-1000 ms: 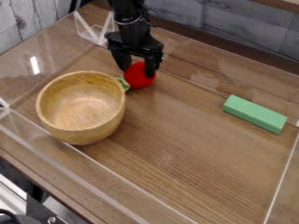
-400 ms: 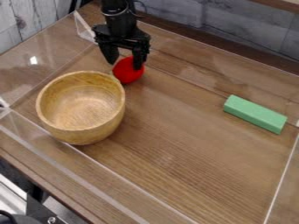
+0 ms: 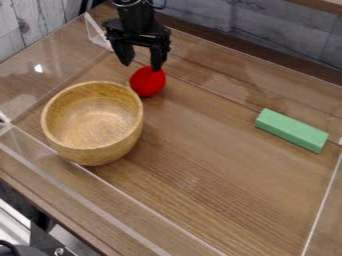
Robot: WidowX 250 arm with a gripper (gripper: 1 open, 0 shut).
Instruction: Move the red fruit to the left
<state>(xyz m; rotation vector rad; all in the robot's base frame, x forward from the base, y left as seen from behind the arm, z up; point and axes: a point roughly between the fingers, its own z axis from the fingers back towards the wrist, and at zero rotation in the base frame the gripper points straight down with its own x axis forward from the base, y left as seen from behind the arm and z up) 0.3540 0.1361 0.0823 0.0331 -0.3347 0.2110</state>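
The red fruit (image 3: 148, 82) is a small round red ball resting on the wooden table, just beyond the upper right rim of the wooden bowl (image 3: 92, 122). My gripper (image 3: 138, 55) hangs directly above and slightly behind the fruit, black fingers spread open, one tip still touching it. The fruit's green leaf is not clearly visible.
A flat green rectangular block (image 3: 291, 129) lies at the right. Clear acrylic walls (image 3: 54, 55) ring the table on the left, front and right sides. The wooden tabletop (image 3: 214, 160) stretches between the bowl and the block.
The gripper carried the fruit left and slightly back, then opened and began to rise off it. The fruit now rests on the table near the bowl's rim.
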